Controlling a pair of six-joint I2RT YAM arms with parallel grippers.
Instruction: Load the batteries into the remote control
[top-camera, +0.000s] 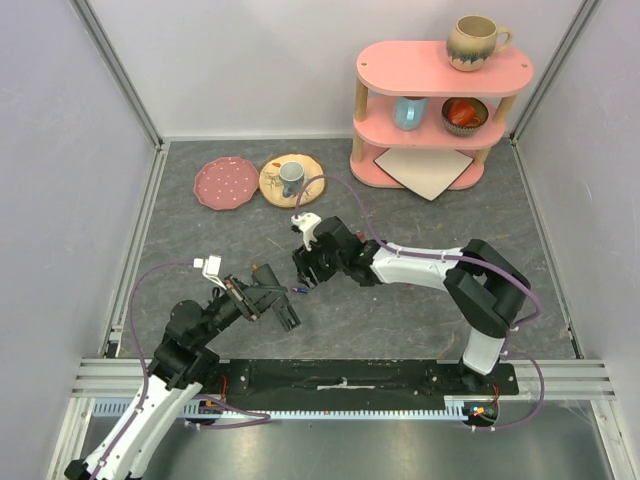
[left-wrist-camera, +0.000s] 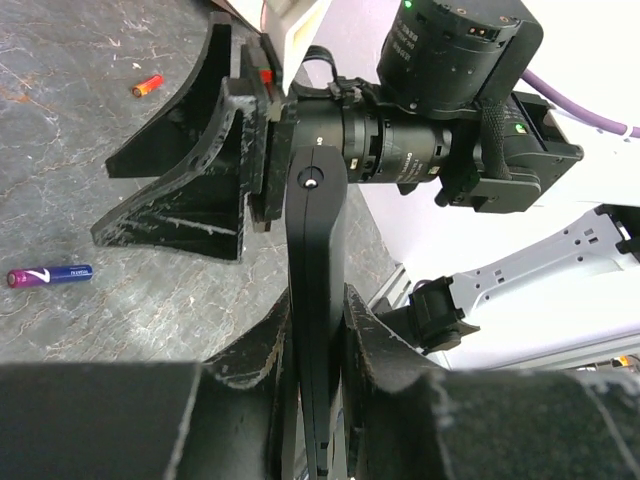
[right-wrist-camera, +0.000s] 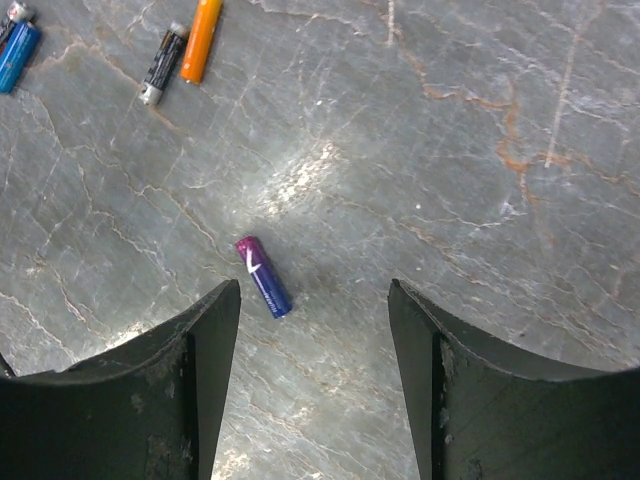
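My left gripper (left-wrist-camera: 317, 296) is shut on the slim black remote control (left-wrist-camera: 315, 210), which is held edge-on and sticks out ahead of the fingers; in the top view the gripper (top-camera: 262, 297) and the remote (top-camera: 287, 314) sit left of centre. My right gripper (right-wrist-camera: 312, 290) is open and empty, pointing down just above the table, also seen in the top view (top-camera: 303, 272). A blue and purple battery (right-wrist-camera: 263, 277) lies on the table close to its left finger. An orange battery (right-wrist-camera: 201, 40), a black one (right-wrist-camera: 163, 65) and a blue one (right-wrist-camera: 18, 50) lie farther off.
A pink shelf unit (top-camera: 440, 130) with mugs and a bowl stands at the back right. A pink plate (top-camera: 225, 183) and a yellow plate with a cup (top-camera: 291, 178) lie at the back. Metal rails (top-camera: 130, 270) border the table.
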